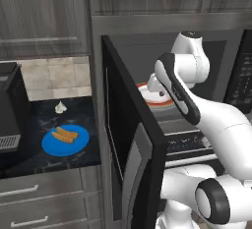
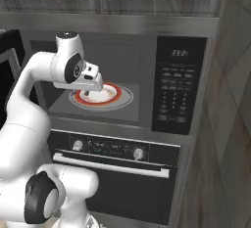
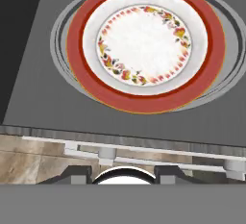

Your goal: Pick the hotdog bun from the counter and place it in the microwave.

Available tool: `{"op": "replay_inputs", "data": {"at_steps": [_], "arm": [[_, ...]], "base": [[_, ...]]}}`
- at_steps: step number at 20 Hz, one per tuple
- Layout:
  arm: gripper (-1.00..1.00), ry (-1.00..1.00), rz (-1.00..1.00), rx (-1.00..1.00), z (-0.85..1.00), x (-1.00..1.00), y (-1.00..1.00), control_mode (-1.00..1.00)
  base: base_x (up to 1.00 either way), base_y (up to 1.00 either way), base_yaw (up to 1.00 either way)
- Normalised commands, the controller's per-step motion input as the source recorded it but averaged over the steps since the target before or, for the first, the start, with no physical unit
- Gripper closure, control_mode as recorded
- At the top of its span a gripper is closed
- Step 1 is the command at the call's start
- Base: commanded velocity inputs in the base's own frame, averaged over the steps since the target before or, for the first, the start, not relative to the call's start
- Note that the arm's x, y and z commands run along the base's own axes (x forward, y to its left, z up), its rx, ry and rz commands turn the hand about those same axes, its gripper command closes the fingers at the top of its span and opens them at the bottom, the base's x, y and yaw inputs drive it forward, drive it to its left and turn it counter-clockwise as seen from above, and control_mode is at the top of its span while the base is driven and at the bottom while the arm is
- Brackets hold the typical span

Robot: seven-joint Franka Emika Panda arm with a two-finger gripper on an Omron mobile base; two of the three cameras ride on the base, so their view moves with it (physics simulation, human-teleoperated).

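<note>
From the left base view, the hotdog bun lies on a blue plate on the surface, at about 8 o'clock in the picture and well apart from the arm. The open door of the microwave stands between them. I judge that a swing toward 9 o'clock risks clipping its edge.

In the right base view the arm bends over at the elbow and the tool hangs above the red-rimmed plate inside the cavity. The jaws are wide open and I see nothing held.

The hand view looks down on that plate, bare, at 12 o'clock. Dropping lower could knock it.
</note>
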Motion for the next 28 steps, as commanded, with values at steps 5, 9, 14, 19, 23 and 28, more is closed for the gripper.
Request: {"op": "replay_inputs", "data": {"at_steps": [5, 9, 14, 19, 23, 28], "arm": [[-1.0, 0.0, 0.0, 0.0, 0.0, -0.02, 0.0, 1.0], [-1.0, 0.0, 0.0, 0.0, 0.0, 0.0, 0.0, 1.0], [-1.0, 0.0, 0.0, 0.0, 0.0, 0.0, 0.0, 1.0], [-1.0, 0.0, 0.0, 0.0, 0.0, 0.0, 0.0, 1.0], [-1.0, 0.0, 0.0, 0.0, 0.0, 0.0, 0.0, 1.0], [-1.0, 0.0, 0.0, 0.0, 0.0, 0.0, 0.0, 1.0]], "base": [[-0.61, -0.05, 0.01], [-1.0, -0.21, 0.0], [-1.0, -0.3, 0.0], [-1.0, -0.12, 0.0], [-0.96, 0.72, 0.0], [-0.47, 1.0, -0.01]]}}
